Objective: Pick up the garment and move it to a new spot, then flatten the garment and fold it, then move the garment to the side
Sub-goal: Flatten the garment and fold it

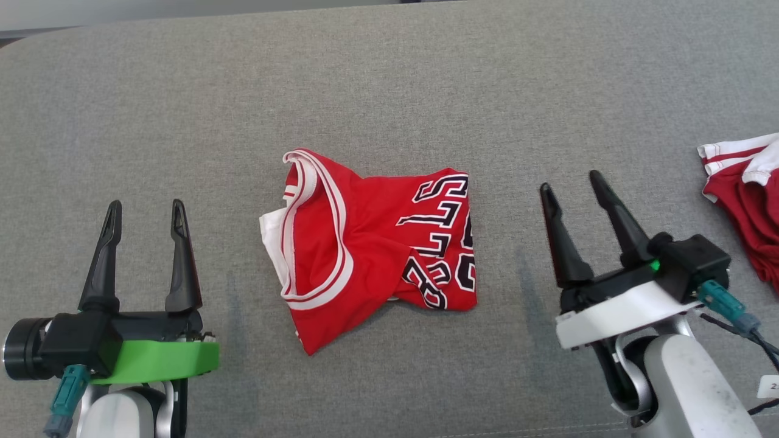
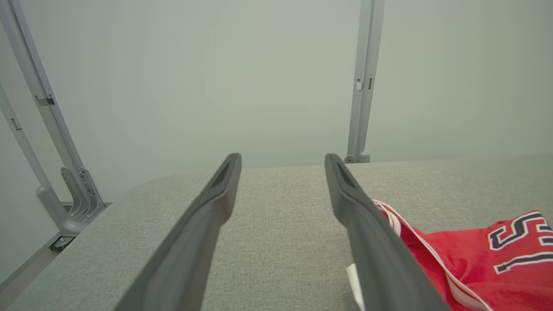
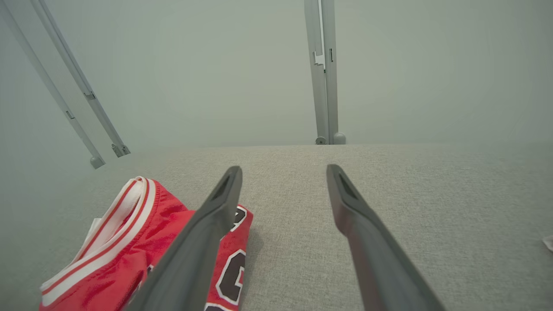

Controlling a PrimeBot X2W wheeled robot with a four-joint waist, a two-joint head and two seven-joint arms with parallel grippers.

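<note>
Grey woven surface in the head view carries the crumpled red jersey at its middle, between the left gripper and right gripper, both spread and empty. Pinching only one bunched layer would likely twist it further. A second red garment is cut off at the right edge. The left wrist view crops the jersey; in the right wrist view a finger covers some lettering.
</note>
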